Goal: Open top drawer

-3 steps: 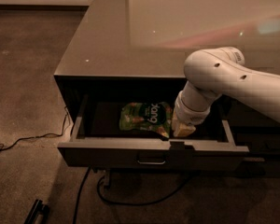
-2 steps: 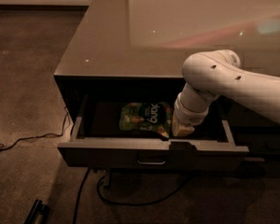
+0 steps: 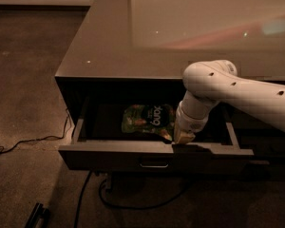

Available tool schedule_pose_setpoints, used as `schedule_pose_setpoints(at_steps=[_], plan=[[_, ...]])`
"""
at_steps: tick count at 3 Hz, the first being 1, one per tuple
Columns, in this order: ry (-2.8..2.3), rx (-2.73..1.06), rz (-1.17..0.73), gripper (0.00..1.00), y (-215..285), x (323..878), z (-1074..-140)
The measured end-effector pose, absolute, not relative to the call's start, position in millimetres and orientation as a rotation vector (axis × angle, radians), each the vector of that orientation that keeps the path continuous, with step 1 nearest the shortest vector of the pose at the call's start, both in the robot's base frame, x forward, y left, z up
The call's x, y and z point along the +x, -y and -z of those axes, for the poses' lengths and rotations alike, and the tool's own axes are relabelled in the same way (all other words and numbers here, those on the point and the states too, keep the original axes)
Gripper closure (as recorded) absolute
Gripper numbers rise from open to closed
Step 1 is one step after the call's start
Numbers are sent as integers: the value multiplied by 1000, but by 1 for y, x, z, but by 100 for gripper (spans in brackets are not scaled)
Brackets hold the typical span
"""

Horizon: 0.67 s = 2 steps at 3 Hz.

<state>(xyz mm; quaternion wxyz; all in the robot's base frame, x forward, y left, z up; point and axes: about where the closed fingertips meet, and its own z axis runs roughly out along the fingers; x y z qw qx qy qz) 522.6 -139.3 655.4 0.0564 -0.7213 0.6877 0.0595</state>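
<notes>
floor: black cables [image 3: 133, 207], at least two, on brown carpet; one dark bar-shaped object [image 3: 36, 215] bottom left.
drawer: wide dark grey-brown top drawer [image 3: 109, 156], pulled out under glossy table top [image 3: 123, 42].
gripper: pale robot gripper [image 3: 184, 137] at drawer's front edge, right of centre; open or closed, cannot tell.
inside: one green snack bag [image 3: 149, 120], just beside gripper.
</notes>
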Motion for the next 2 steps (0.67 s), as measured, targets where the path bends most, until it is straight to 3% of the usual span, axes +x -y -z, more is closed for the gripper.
schedule_pose_setpoints(at_steps=[2], plan=[[-2106,-2197,-214,100,141,519,-643]])
